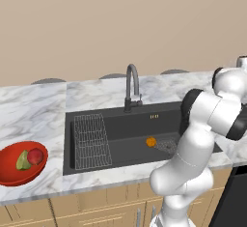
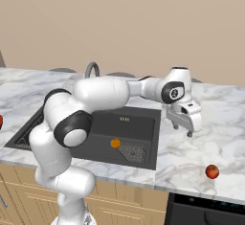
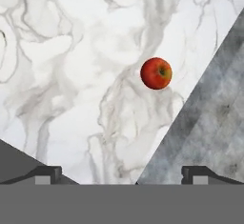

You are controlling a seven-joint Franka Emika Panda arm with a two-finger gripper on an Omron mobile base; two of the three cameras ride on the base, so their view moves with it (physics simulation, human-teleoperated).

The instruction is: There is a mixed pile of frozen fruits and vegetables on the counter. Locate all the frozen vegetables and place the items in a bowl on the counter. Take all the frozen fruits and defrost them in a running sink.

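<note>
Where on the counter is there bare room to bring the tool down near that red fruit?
Bare marble lies all around the small red ball, between the sink rim and the counter front edge; the open tool hangs over it. The bowl holding the green wedge and pinkish-red ball still has room.

Glossy white rounded arm [image 2: 100, 95] segments with dark grey joints and a pale grey pincer [image 2: 184, 123]
</note>
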